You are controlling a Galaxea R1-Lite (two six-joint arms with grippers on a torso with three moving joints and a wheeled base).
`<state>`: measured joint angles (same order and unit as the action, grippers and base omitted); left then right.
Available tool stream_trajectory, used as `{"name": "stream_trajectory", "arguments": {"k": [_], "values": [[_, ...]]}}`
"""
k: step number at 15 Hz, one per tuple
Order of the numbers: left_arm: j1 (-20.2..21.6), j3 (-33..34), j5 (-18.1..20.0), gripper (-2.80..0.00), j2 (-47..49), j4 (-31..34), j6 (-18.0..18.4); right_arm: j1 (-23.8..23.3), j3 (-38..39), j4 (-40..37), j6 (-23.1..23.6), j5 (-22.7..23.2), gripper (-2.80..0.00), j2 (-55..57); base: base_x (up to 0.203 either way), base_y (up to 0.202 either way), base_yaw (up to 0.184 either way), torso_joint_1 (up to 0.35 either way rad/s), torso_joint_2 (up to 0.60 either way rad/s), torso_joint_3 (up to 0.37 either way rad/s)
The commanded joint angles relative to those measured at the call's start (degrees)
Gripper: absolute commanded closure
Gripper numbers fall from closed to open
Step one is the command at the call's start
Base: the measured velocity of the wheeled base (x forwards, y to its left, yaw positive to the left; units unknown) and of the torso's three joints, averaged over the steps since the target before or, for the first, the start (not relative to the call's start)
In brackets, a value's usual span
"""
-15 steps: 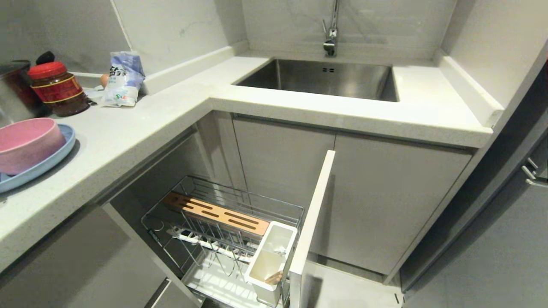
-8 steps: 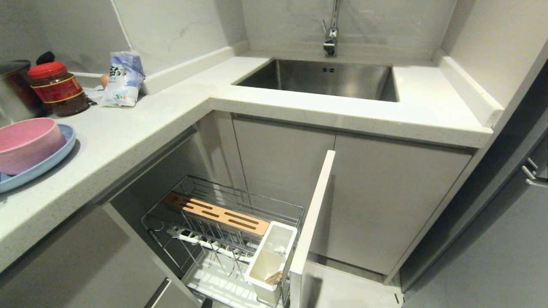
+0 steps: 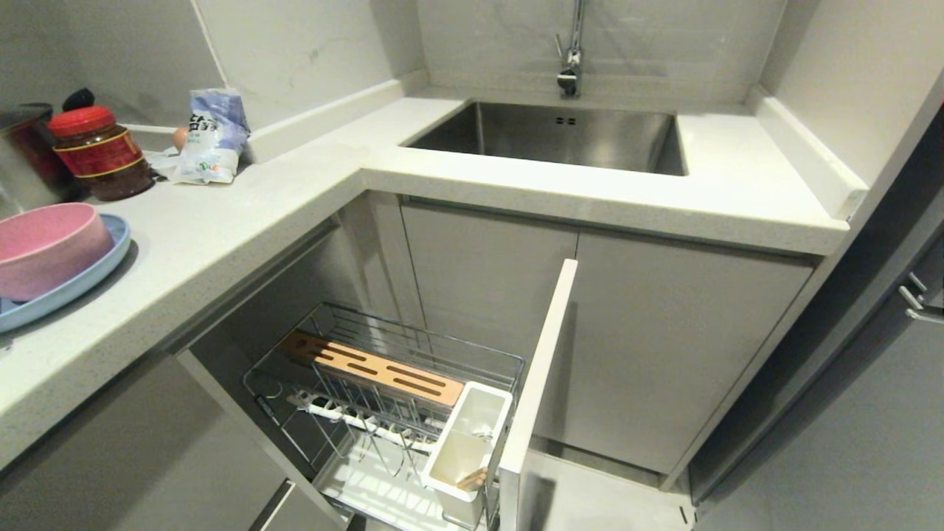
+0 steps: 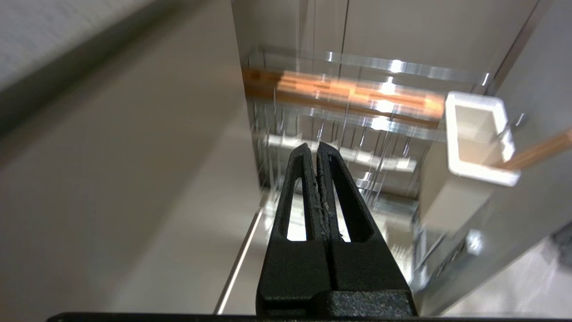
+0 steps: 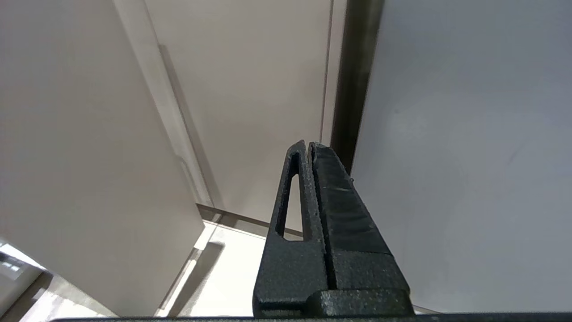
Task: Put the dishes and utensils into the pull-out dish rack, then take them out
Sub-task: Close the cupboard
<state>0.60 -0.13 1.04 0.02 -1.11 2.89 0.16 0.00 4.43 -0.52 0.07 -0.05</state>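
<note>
Nothing moved; left pincer (image 4: 317, 150) faces rack (image 4: 357, 116).

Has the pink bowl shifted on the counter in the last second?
No. The pink bowl sits on the blue plate, same spot relative to the red-lidded jar.

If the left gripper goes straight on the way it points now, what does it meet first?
Probably the wire dish rack: the shut left gripper points at its upright wires, below the wooden bar and beside the white cup. The view is blurred, so the depth is uncertain.
</note>
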Motion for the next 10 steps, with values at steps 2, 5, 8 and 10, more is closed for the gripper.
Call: {"name": "stream_trajectory", "arguments": {"k": [2, 5, 8, 10], "values": [[0.0, 0.8, -0.1, 0.00, 0.0, -0.3, -0.3, 0.0, 1.5, 0.0, 0.0, 0.0, 0.00, 0.0, 0.000, 0.000, 0.000, 0.000, 0.00, 0.000], [0.0, 0.8, -0.1, 0.00, 0.0, -0.3, -0.4, 0.0, 1.5, 0.0, 0.0, 0.0, 0.00, 0.0, 0.000, 0.000, 0.000, 0.000, 0.00, 0.000], [0.0, 0.8, 0.1, 0.00, 0.0, -0.3, 0.0, 0.0, 1.5, 0.0, 0.0, 0.0, 0.00, 0.0, 0.000, 0.000, 0.000, 0.000, 0.00, 0.000], [0.0, 0.8, 0.2, 0.00, 0.0, -0.2, -0.1, 0.0, 1.5, 0.0, 0.0, 0.0, 0.00, 0.0, 0.000, 0.000, 0.000, 0.001, 0.00, 0.020]]}}
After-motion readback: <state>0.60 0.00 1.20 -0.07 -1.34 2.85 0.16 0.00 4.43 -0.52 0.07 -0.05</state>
